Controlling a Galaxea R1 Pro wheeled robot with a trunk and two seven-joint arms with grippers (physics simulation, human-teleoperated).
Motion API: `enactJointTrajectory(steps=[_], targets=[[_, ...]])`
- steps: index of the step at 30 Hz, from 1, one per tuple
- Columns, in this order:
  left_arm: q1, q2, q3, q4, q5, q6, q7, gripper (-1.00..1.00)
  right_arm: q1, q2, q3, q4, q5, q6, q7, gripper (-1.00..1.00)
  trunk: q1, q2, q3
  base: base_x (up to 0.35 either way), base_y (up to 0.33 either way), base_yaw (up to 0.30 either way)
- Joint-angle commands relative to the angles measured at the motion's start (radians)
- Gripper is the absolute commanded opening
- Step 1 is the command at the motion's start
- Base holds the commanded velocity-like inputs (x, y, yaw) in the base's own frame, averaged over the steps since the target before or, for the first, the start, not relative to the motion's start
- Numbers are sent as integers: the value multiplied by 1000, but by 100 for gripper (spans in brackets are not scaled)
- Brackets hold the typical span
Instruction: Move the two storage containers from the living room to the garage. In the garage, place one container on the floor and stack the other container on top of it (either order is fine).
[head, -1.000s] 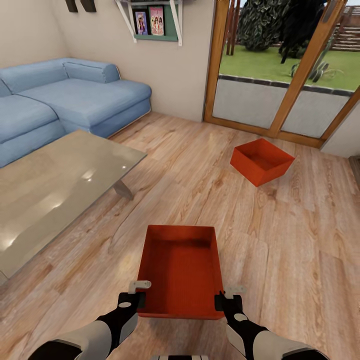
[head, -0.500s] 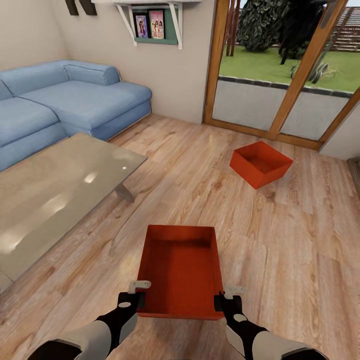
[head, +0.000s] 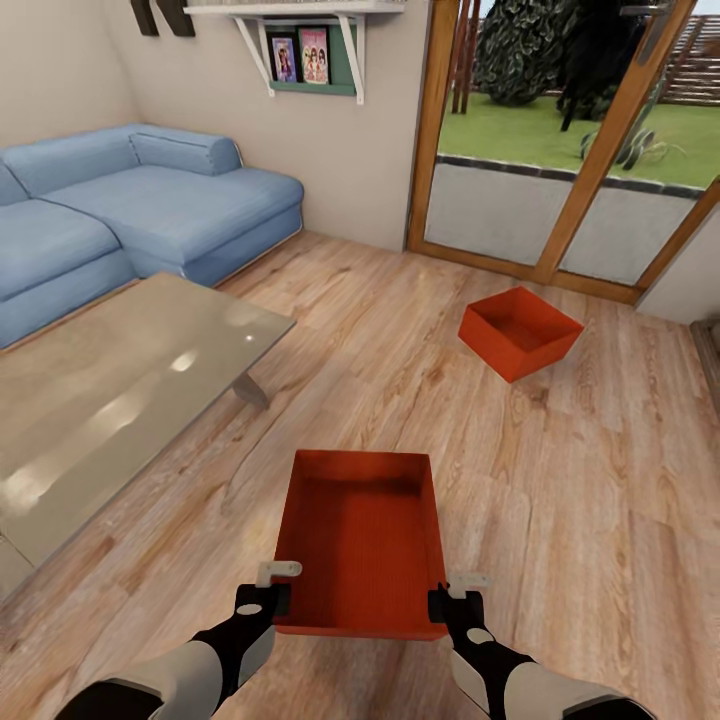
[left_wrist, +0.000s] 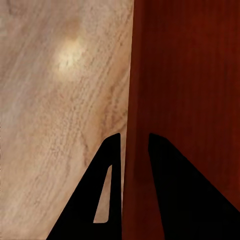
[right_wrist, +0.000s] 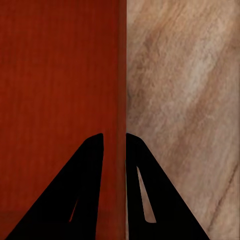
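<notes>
The sofa (head: 120, 210) and glass coffee table (head: 100, 400) run off-frame.

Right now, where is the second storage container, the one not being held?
In the head view, the second storage container sits on the wood floor ahead and to the right, near the glass doors.

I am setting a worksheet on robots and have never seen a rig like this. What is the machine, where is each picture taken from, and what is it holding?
This is a simulated two-armed robot in a living room. The large picture comes from a camera on its head, looking down over both arms. The other two come from cameras near each gripper, looking along its two dark fingers.

The left gripper and right gripper each pinch a side wall of an orange-red storage container, one finger inside and one outside. A second container sits on the wood floor near the glass doors. A blue sofa and glass coffee table stand at left.
</notes>
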Motion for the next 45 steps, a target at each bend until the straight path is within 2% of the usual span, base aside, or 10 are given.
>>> enactJointTrajectory(steps=[1,45], targets=[[0,0,12,1,11,-6,9,-100,-1,1,-49,-1,5,0,-1,-100,-4,7,3,0,0,0],[0,2,16,2,20,-7,9,-100,-1,3,-49,-1,6,-4,-1,-100,-173,315,141,0,0,0]])
